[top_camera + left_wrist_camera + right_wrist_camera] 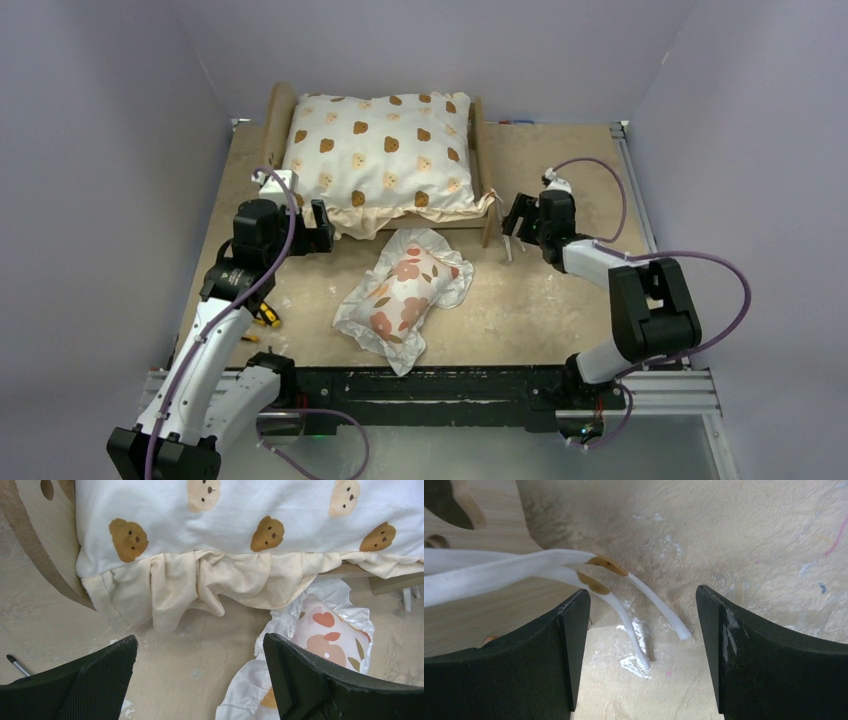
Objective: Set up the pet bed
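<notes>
right gripper [641, 625] jaws spread, cushion ties [654, 602] between them: pinch both ties together, clear of the pet bed [504, 510] just beyond its left jaw.

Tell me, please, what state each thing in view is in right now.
pet bed: standing upright on the table, topped by the cushion.
bear-print cushion: lying on the bed, ruffle hanging over the near edge.
floral pillow: lying on the table in front of the bed, not on it.
ties: loose, dangling.
left end effector: open, empty, facing the ruffle.
right end effector: open, empty, at the ties.
</notes>
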Available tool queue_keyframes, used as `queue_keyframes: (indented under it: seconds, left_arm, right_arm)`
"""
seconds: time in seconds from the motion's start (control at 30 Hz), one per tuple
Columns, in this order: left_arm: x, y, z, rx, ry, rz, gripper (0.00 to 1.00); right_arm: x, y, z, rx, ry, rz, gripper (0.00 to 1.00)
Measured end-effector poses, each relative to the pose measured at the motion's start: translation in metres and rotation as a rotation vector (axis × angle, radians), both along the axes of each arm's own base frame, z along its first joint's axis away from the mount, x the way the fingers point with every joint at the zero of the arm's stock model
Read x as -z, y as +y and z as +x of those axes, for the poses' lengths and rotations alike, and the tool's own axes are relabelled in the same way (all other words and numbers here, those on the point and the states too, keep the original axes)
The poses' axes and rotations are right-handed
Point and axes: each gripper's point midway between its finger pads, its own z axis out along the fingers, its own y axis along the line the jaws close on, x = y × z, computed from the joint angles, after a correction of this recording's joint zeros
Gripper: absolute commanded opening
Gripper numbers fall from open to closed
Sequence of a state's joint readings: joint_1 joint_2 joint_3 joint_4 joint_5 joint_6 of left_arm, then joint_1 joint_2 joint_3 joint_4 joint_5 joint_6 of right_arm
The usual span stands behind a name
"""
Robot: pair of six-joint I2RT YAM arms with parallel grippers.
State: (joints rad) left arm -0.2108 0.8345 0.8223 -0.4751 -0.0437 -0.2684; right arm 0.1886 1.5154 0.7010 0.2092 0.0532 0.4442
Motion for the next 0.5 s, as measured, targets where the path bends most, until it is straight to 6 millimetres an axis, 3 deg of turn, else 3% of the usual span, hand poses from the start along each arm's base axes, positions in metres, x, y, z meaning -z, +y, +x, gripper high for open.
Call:
queue_keyframes:
  seconds: [0.17,0.27,0.33,0.5]
  left_arm:
    - [-0.002,-0.001,0.000,0.007,-0.005,-0.005,0.96]
    - [-0.002,-0.002,-0.001,0.009,-0.006,-0.006,0.96]
    - [-0.002,-0.002,-0.001,0.010,-0.006,-0.006,0.96]
    - [-0.001,-0.002,-0.001,0.011,-0.005,-0.007,0.96]
  right_arm:
    - [0.018,0.015,-0.003,-0.028,0.033,-0.032,0.77]
    - [0.027,0.022,-0.004,-0.047,0.049,-0.044,0.71]
    - [0.031,0.024,-0.003,-0.048,0.050,-0.052,0.63]
    - [0.034,0.022,0.001,-0.033,0.050,-0.064,0.28]
